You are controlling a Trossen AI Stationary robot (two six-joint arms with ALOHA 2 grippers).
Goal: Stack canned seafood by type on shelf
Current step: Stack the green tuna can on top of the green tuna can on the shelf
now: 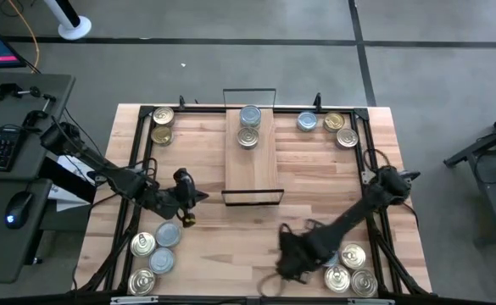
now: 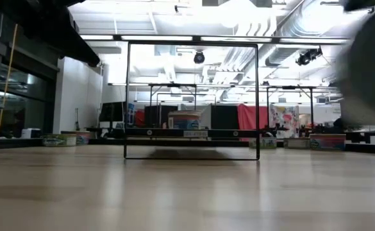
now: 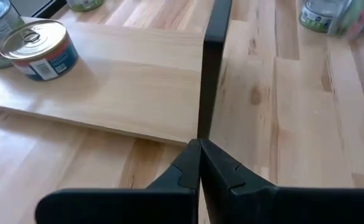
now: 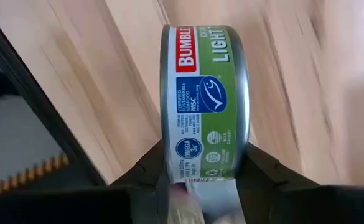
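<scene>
The shelf [image 1: 252, 165] is a light-wood plank with black wire frames at its short ends, lying mid-table. A silver-blue-topped tin [image 1: 249, 114] and a gold-topped tin [image 1: 248, 138] stand at its far end; the gold one [image 3: 38, 46] also shows in the left wrist view. My right gripper [image 1: 290, 258], near the table's near edge, is shut on a green-labelled tin [image 4: 206, 99]. My left gripper [image 1: 188, 203] is shut and holds nothing, left of the shelf's near end, its fingertips [image 3: 200, 152] pointing at the near wire frame [image 3: 210, 68]. My right gripper [image 4: 206, 168] pinches the green-labelled tin between its two fingers [image 4: 145, 171], one on each flat end. The tin is turned on edge, so its label wall [image 4: 197, 152] faces the wrist camera. In the high view the gripper hides the tin.
Loose tins lie in four groups at the table's corners: far left [image 1: 161, 123], far right [image 1: 328, 127], near left [image 1: 150, 254] and near right [image 1: 349, 271]. A black frame [image 1: 137, 169] runs along the table's edges. In the low view the shelf's wire frame [image 2: 191, 99] stands mid-table.
</scene>
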